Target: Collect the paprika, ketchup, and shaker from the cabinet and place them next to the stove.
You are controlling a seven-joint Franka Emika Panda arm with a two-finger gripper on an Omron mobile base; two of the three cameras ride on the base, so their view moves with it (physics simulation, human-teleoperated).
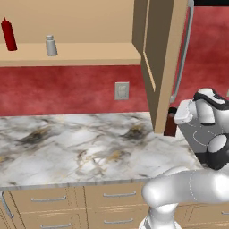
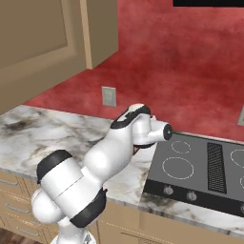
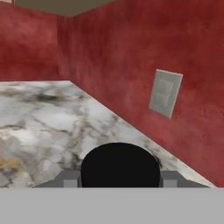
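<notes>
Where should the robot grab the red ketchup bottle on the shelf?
Best around the middle of the ketchup bottle's body, coming straight in from the open front of the cabinet. It stands upright, slim and even-sided there, while the top narrows to a nozzle that would likely slip. The shaker stands apart to its right, so the fingers should have room on both sides.

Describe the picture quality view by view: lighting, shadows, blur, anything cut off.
Left base view: flat even light, no cast shadows under the ketchup or shaker; the open cabinet door hides little if any of the paprika. Right base view: sharp, no glare on the stove. Hand view: soft and coarse, the paprika's black cap blocking the bottom between the fingers.
</notes>
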